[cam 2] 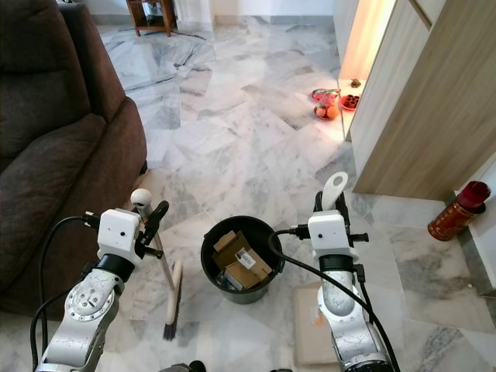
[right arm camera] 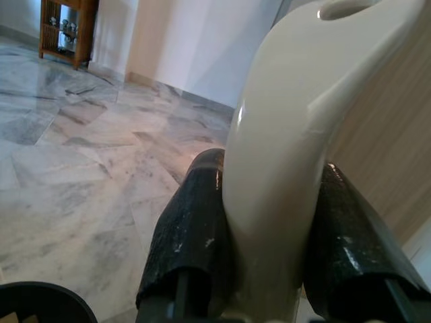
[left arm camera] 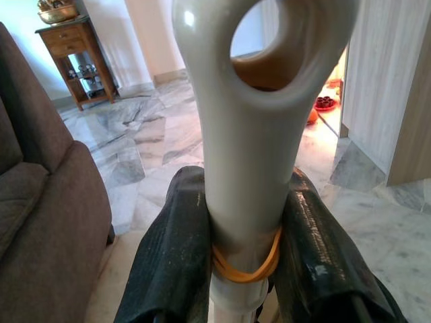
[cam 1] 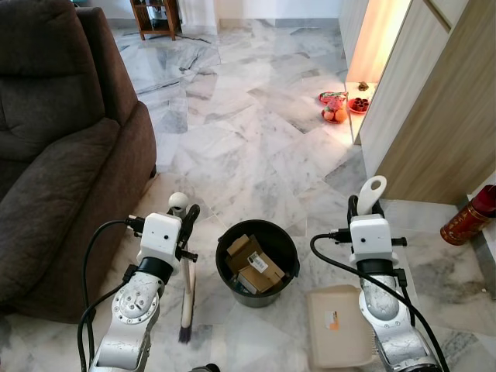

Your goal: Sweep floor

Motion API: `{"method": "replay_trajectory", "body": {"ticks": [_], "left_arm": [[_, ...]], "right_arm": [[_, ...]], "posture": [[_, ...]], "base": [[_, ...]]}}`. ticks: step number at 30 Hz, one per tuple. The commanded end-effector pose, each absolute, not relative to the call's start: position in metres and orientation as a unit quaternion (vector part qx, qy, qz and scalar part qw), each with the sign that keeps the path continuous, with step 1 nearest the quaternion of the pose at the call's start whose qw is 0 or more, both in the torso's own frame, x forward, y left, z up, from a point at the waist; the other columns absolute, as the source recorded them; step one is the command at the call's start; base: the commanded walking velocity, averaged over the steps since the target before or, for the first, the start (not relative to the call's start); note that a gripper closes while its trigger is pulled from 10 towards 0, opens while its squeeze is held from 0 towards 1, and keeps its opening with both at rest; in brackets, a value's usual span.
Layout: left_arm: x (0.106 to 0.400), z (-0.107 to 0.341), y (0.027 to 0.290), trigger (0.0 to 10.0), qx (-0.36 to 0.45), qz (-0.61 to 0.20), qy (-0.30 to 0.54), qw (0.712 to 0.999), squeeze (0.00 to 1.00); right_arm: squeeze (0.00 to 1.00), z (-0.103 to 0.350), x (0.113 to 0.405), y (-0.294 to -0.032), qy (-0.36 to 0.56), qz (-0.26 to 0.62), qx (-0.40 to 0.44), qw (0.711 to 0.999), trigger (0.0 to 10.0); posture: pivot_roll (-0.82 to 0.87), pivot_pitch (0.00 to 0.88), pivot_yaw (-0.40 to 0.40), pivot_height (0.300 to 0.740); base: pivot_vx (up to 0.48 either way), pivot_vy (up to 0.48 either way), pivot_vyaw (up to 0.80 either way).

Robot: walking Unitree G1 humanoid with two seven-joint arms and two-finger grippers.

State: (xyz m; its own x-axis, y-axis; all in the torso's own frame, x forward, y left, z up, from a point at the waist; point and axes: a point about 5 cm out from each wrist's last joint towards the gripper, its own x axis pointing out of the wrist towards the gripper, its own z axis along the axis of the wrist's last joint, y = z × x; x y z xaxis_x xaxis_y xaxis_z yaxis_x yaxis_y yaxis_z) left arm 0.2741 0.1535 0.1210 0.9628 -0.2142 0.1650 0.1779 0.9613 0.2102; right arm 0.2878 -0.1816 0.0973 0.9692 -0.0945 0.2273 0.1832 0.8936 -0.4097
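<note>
My left gripper (cam 1: 186,217) is shut on the cream handle of a hand brush (cam 1: 186,298) whose dark bristles touch the marble floor left of a black bin (cam 1: 257,263). In the left wrist view the black fingers (left arm camera: 175,256) clamp the brush handle (left arm camera: 249,134), which carries a yellow rubber band. My right gripper (cam 1: 364,208) is shut on the cream handle (cam 1: 372,190) of a beige dustpan (cam 1: 337,325) lying on the floor right of the bin. The right wrist view shows the fingers (right arm camera: 195,229) pressing that handle (right arm camera: 283,161). The bin holds cardboard scraps (cam 1: 252,263).
A dark brown sofa (cam 1: 54,155) fills the left side. A wooden cabinet wall (cam 1: 434,116) stands on the right, with red plates of fruit (cam 1: 335,108) on the floor at its base and a red cylinder (cam 1: 469,217) further right. A wooden side table (cam 1: 155,15) stands far back.
</note>
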Motion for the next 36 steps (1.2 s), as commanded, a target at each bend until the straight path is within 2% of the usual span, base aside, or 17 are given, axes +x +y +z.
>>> {"method": "replay_trajectory", "body": {"ticks": [1, 20, 36], "left_arm": [[0.2716, 0.1291, 0.1539, 10.0, 0.097, -0.095, -0.112, 0.984, 0.0], [0.2699, 0.1269, 0.1528, 10.0, 0.098, -0.101, -0.11, 0.984, 0.0], [0.2715, 0.1284, 0.1511, 10.0, 0.097, -0.098, -0.112, 0.984, 0.0]], "right_arm": [[0.0, 0.1045, 0.2906, -0.178, -0.124, -0.061, -0.22, 0.966, 10.0], [0.0, 0.1024, 0.2916, -0.1739, -0.127, -0.051, -0.213, 0.967, 10.0], [0.0, 0.104, 0.2941, -0.1756, -0.128, -0.054, -0.214, 0.967, 10.0]], "posture": [[0.06, 0.148, 0.04, 0.74], [0.05, 0.121, 0.04, 0.74], [0.06, 0.148, 0.037, 0.74]], "base": [[0.0, 0.0, 0.0], [0.0, 0.0, 0.0], [-0.274, 0.0, 0.0]]}}
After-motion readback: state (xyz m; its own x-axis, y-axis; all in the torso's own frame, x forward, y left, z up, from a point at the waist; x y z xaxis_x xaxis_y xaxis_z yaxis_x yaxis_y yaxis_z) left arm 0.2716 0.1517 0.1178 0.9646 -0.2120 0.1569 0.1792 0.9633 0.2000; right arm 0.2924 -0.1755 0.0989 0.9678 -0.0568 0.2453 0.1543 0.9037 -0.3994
